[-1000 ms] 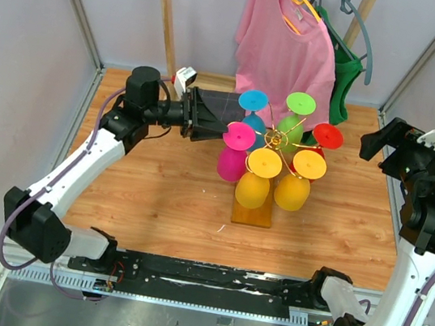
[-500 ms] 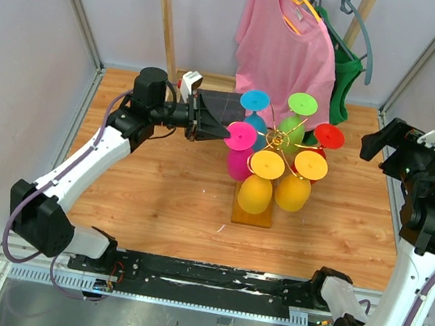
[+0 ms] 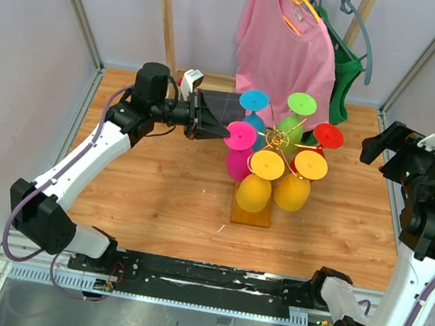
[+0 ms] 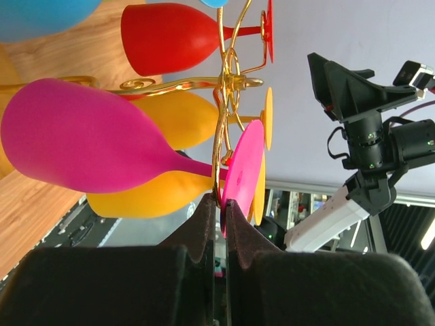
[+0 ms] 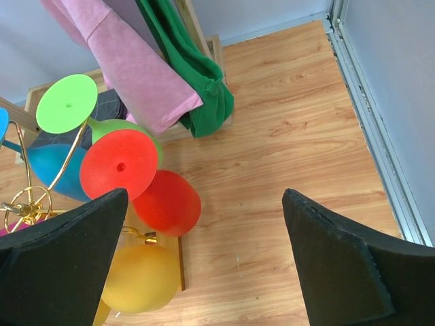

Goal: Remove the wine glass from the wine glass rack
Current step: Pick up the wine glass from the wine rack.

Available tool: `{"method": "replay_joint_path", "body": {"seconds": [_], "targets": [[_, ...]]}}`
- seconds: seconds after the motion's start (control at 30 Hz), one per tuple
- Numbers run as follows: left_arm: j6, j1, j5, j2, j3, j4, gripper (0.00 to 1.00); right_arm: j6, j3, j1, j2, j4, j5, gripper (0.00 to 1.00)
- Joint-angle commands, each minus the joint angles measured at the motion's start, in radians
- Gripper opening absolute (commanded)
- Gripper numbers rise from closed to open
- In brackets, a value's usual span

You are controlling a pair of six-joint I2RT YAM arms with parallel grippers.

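Note:
The wine glass rack (image 3: 273, 139) is gold wire on a wooden block (image 3: 252, 212) at mid-table, with several coloured glasses hanging bowl-down. The magenta wine glass (image 3: 236, 164) hangs on its left side, its round foot (image 3: 240, 136) facing up. My left gripper (image 3: 225, 134) reaches in from the left and is shut on the rim of that foot. In the left wrist view the jaws (image 4: 221, 204) pinch the pink disc (image 4: 243, 170) right beside the gold wire (image 4: 220, 136); the magenta bowl (image 4: 81, 136) still hangs from its arm. My right gripper (image 3: 382, 147) hovers open at the far right, holding nothing (image 5: 205, 197).
Cyan (image 3: 253, 100), green (image 3: 301, 103), red (image 3: 328, 135), yellow (image 3: 266, 164) and orange (image 3: 310, 164) glasses crowd the same rack. A wooden clothes rack (image 3: 167, 16) with a pink shirt (image 3: 288, 46) and a green garment (image 3: 347, 76) stands right behind. Grey walls enclose the wooden table (image 3: 156, 187).
My left gripper stayed at the magenta glass and its jaws closed on the foot's rim. The rack's glasses shifted slightly. The right arm barely moved.

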Motion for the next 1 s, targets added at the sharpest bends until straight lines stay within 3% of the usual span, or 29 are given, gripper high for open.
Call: {"method": "replay_joint_path", "body": {"seconds": [0.0, 0.53, 0.7, 0.97], "targets": [[0.064, -0.004, 0.032, -0.006, 0.085, -0.009, 0.0, -0.021, 0.022, -0.013, -0.017, -0.022, 0.026, 0.98], [0.077, 0.007, 0.057, -0.019, 0.072, -0.05, 0.0, -0.032, 0.024, -0.012, -0.025, -0.044, 0.025, 0.98], [0.086, 0.007, 0.065, -0.033, 0.059, -0.061, 0.22, -0.029, 0.021, -0.012, -0.027, -0.043, 0.024, 0.98], [0.097, 0.015, 0.079, -0.051, 0.042, -0.082, 0.26, -0.029, 0.016, -0.012, -0.034, -0.044, 0.026, 0.98]]}}
